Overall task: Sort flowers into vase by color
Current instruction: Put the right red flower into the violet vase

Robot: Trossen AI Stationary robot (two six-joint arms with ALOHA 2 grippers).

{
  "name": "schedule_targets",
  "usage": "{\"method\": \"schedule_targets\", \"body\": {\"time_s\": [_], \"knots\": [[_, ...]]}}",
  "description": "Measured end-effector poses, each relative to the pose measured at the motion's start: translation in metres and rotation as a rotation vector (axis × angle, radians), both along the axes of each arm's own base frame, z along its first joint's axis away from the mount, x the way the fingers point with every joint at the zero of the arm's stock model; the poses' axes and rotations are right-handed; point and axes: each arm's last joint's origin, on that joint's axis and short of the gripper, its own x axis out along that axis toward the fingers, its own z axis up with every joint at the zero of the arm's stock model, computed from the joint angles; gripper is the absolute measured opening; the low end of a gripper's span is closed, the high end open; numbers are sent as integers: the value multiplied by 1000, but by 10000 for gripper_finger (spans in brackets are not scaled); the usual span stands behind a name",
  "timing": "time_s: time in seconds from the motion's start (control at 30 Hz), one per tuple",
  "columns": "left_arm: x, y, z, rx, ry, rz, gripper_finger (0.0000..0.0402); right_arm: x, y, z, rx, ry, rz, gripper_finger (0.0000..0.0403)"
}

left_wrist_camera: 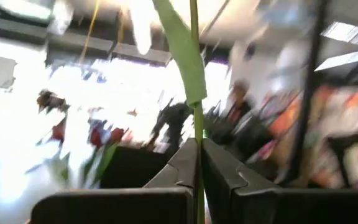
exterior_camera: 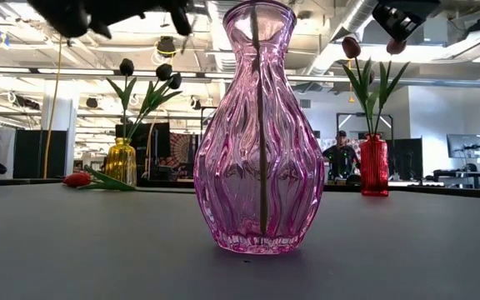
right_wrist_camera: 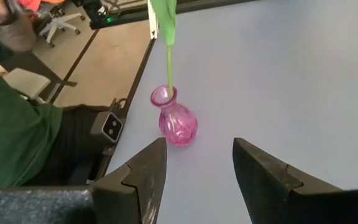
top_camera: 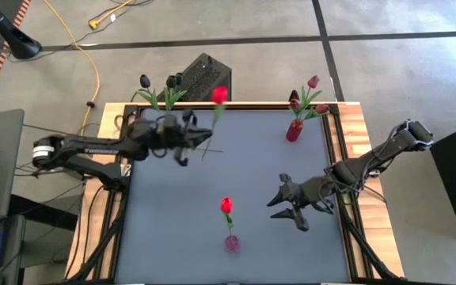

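mat centre (top_camera: 212, 186) lies open (3 vases: pink vase (top_camera: 232, 243), red vase (top_camera: 294, 131), yellow vase (exterior_camera: 121, 161)).

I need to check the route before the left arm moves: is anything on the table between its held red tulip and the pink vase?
Nothing visible. The left gripper holds the red tulip; bare table lies between it and the pink vase.

glossy ribbed pink glass vase (exterior_camera: 259, 133)
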Motion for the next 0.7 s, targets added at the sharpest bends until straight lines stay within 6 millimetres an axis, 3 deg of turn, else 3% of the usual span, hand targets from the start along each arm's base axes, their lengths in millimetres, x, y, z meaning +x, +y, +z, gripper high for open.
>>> {"method": "schedule_targets", "body": {"time_s": [0.23, 0.43, 0.7], "knots": [[-33, -32, -18, -22, -306, -167, 0, 3, -5, 1, 7, -14, -24, 210], [-40, -67, -28, 19, -343, -250, 0, 3, -5, 2, 4, -17, -23, 210], [-34, -123, -40, 112, -322, -369, 0, 4, -5, 2, -2, -26, -50, 210]]}}
